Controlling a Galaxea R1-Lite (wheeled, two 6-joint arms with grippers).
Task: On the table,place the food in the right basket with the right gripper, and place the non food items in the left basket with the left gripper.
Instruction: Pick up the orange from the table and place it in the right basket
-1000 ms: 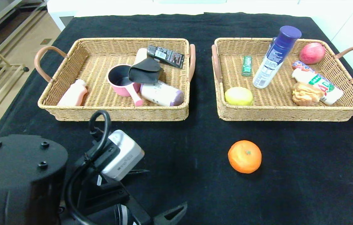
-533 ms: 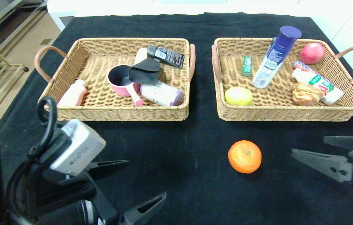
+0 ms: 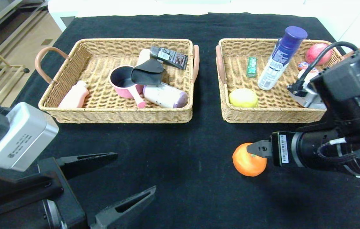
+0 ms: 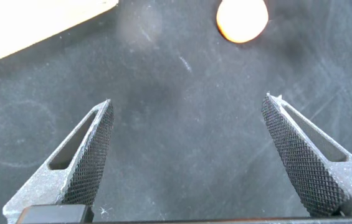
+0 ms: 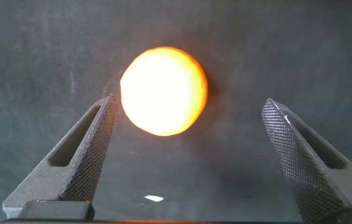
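The orange (image 3: 246, 163) lies on the black table (image 3: 183, 143), in front of the right basket (image 3: 262, 118). My right gripper (image 3: 253, 153) hangs open just over it; in the right wrist view the orange (image 5: 163, 90) sits just past the fingertips (image 5: 107, 109), nearer one finger, untouched. The blue-capped bottle (image 3: 278, 57) stands in the right basket; the bun is hidden behind my right arm. The pink saucepan (image 3: 122, 82), black pouch (image 3: 148, 73) and purple-lidded canister (image 3: 165, 95) lie in the left basket (image 3: 122, 117). My left gripper (image 3: 135, 171) is open and empty over bare cloth at the near left.
The left basket also holds a pink bottle (image 3: 74, 95) and a black packet (image 3: 169, 57). A green pack (image 3: 251, 66), a yellow fruit (image 3: 243, 97) and a red apple (image 3: 315, 52) lie in the right basket. The table's left edge drops to the floor.
My right arm has swung in from the right edge until its open gripper is over the orange. My left arm has drawn back to the left and up.
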